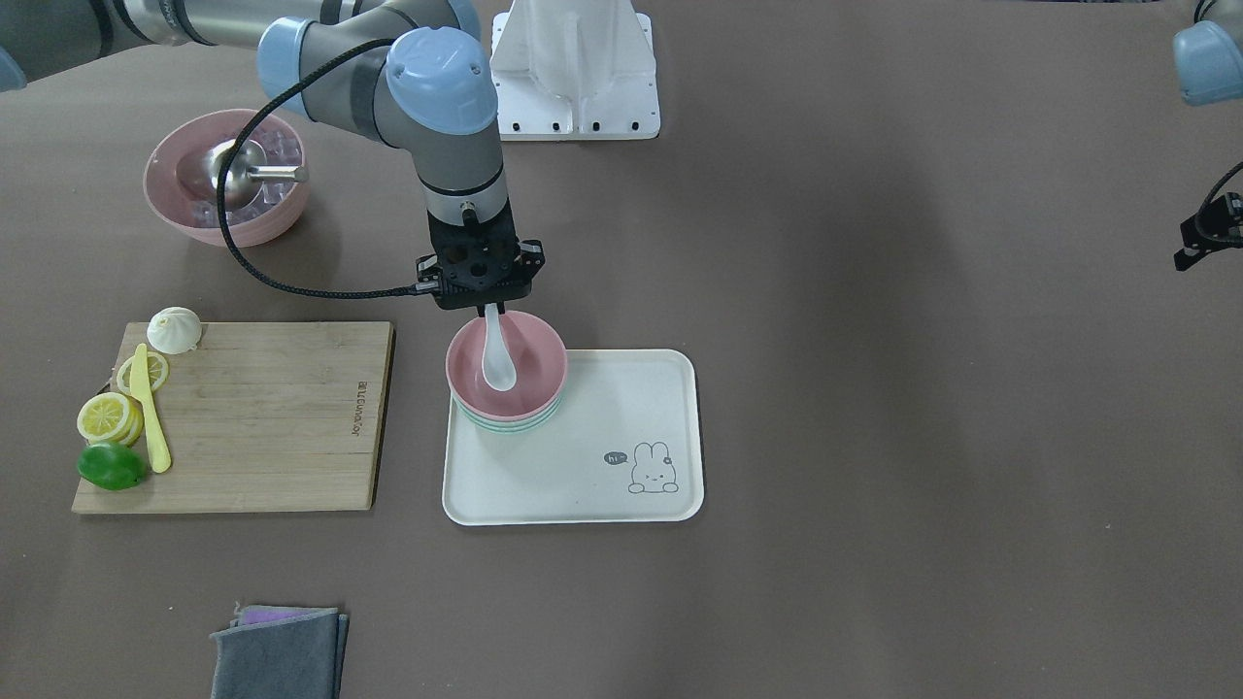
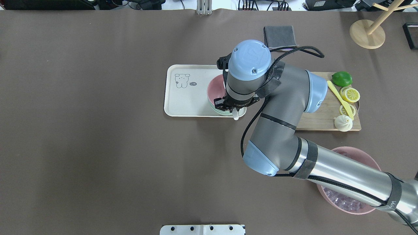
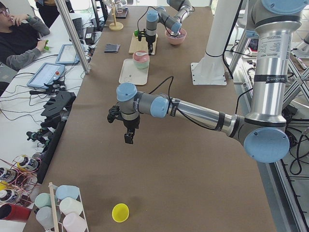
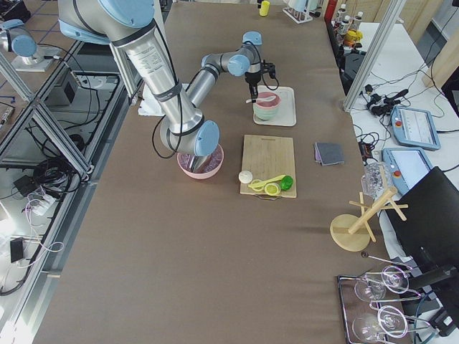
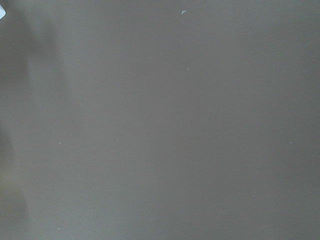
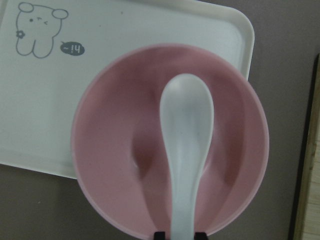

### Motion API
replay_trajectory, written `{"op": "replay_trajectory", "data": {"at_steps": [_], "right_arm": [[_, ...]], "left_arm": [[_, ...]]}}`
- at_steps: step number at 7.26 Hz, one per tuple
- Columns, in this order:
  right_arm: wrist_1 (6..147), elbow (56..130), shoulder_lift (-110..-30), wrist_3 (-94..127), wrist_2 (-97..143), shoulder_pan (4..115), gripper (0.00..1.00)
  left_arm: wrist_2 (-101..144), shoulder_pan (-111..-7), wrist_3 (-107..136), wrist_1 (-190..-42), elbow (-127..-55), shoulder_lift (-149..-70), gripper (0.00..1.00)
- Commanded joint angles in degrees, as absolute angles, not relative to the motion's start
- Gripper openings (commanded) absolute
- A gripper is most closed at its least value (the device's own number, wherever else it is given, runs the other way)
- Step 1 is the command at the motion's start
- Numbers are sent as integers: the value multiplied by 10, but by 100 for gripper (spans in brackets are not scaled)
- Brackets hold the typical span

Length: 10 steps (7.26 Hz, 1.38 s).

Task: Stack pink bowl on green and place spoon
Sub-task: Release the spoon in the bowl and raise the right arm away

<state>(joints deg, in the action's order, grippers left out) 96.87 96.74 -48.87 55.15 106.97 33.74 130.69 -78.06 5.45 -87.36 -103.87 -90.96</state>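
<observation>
Pink bowl (image 1: 534, 359) sits nested on the green bowls (image 1: 510, 424), directly beneath the right end effector (image 1: 486, 309), at one corner of a white tray (image 1: 602, 437). That end effector is letting go of the handle of the spoon (image 1: 498, 367), whose scoop lies inside the bowl. The left end effector (image 3: 128, 137) hangs over the matte brown tabletop (image 1: 874, 388) well apart from it; whether it is open cannot be told. A side bench (image 3: 29, 111) holds a tablet (image 3: 46, 75).

Small matte pink bowl (image 1: 539, 364) sits upright, nested on the low stack of mint-green bowls (image 1: 510, 424) in a corner of the white tray (image 1: 602, 427). Glossy white soup spoon (image 1: 498, 367) has its scoop inside the pink bowl, handle slanting over the rim.
</observation>
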Motion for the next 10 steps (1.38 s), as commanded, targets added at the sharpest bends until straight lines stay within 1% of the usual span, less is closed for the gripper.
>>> {"op": "replay_trajectory", "data": {"at_steps": [1, 4, 6, 8, 9, 10], "right_arm": [[967, 966, -489, 551, 1062, 347, 99], [967, 971, -489, 549, 1067, 383, 99], [972, 969, -498, 501, 1103, 450, 99], [972, 969, -540, 395, 1196, 548, 99], [973, 970, -562, 348, 1215, 586, 99], [973, 970, -589, 294, 1227, 618, 99]], "left_arm": [[1307, -781, 54, -874, -1040, -910, 99], [1308, -781, 58, -870, -1040, -910, 99], [1308, -783, 57, -867, -1039, -908, 99], [1306, -791, 55, -867, -1039, -907, 99], [1305, -817, 54, -867, -1035, -903, 99], [1302, -821, 52, -873, -1028, -878, 99]]}}
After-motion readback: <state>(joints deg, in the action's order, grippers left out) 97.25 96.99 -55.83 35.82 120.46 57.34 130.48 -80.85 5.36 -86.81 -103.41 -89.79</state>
